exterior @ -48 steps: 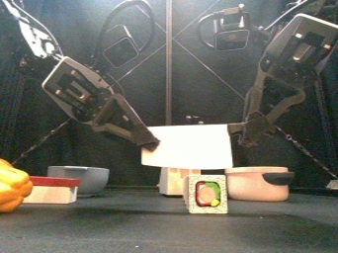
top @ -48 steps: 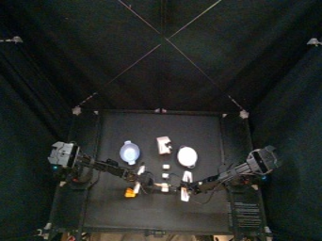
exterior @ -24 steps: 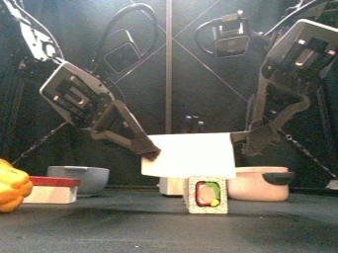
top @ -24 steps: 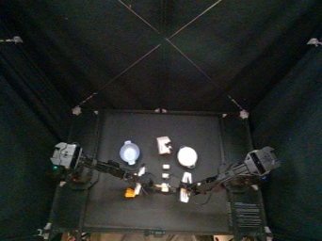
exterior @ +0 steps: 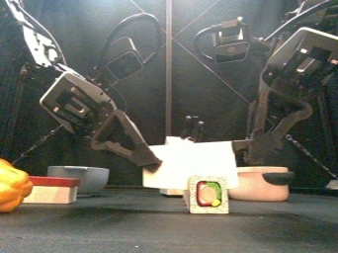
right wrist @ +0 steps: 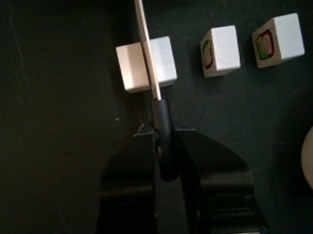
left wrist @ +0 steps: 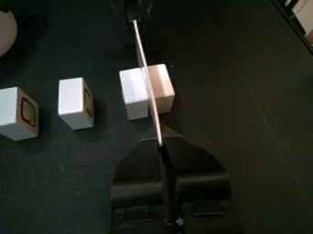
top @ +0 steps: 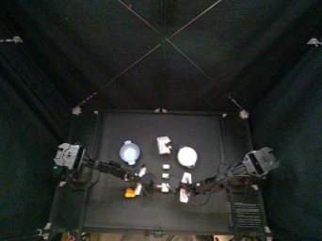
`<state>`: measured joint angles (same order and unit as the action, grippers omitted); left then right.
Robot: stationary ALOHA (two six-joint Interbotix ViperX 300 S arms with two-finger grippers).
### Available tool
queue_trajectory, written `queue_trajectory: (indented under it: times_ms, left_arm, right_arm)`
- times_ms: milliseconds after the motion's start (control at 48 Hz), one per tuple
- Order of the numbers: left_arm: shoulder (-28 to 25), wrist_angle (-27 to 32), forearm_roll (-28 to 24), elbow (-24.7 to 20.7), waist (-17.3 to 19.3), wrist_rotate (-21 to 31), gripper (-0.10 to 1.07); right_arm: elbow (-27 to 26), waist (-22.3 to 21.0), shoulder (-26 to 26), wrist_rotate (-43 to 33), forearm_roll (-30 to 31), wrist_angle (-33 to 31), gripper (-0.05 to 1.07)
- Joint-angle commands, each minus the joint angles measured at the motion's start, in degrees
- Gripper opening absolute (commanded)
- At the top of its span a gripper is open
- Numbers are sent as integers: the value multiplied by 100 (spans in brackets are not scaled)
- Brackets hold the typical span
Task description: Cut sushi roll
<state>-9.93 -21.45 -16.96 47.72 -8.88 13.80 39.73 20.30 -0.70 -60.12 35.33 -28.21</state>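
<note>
Both grippers' fingers pinch blade over white block

Three white sushi pieces lay in a row: one large block and two smaller cut pieces. One long blade crossed the large block. Two bowls stood behind, one grey and one white. One yellow pepper sat by one red-and-white block.

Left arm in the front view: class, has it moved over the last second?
Yes. The left arm has sunk lower and nearer the white block, measured against the grey bowl, which stayed put.
</note>
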Motion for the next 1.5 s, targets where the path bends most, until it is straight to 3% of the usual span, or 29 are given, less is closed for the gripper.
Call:
queue_trajectory:
  times_ms: [0, 438, 729, 1021, 1479]
  left_arm:
    - [-35, 44, -44, 88, -185, -18, 22]
    - [-387, 44, -26, 62, -176, -18, 22]
    - [-387, 105, -26, 44, -202, 9, 22]
    - [-360, 642, 149, -53, -404, 26, 22]
    - [-299, 1239, 255, -325, -791, 26, 22]
  right_arm:
    - [70, -9, -35, -35, -62, 26, 35]
    - [149, -35, 352, -18, -308, 352, 35]
    - [132, 9, 343, -26, -316, 352, 35]
    - [9, 26, 334, 35, -642, 360, 35]
    - [-167, 387, 369, -26, -668, 352, 35]
